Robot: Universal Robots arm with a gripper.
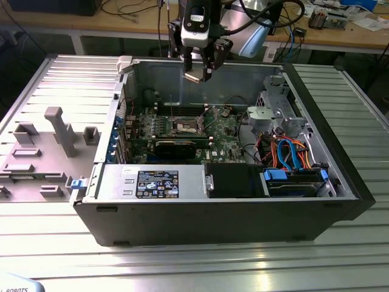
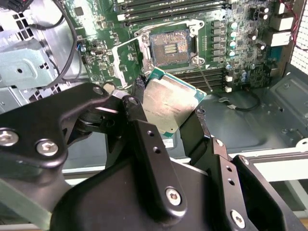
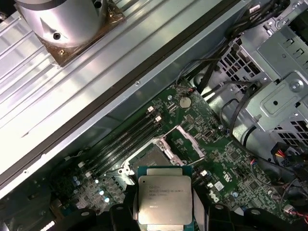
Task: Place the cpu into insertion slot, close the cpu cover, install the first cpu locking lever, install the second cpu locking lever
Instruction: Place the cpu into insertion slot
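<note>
As far as we can judge, none of the four steps is done yet. In the exterior view the open computer case (image 1: 340, 182) lies on the counter (image 1: 61, 243). The socket (image 1: 185, 126) sits bare on the green board (image 1: 225, 131), well below the pincer (image 1: 200, 72) and slightly to the exterior view's left of it. In the first wrist view the cover plate (image 3: 191, 140) stands swung open just beside the socket, beyond the pincer's tips, so the pin field is uncovered. In the second wrist view a thin wire lever (image 2: 208, 79) runs out from a corner of the socket and seems to us unlatched. We cannot make out the other lever with any certainty. Seating the chip, closing the cover plate and fastening both levers are all left to do.

The pincer is clenched on the chip (image 3: 163, 197). Its black fingers (image 2: 192, 132) press on opposite edges, parted only by the chip's own width, and the grey metal top faces the wrist cameras. The chip hangs in the air above the case, well apart from the socket, touching nothing but the fingers.
</note>
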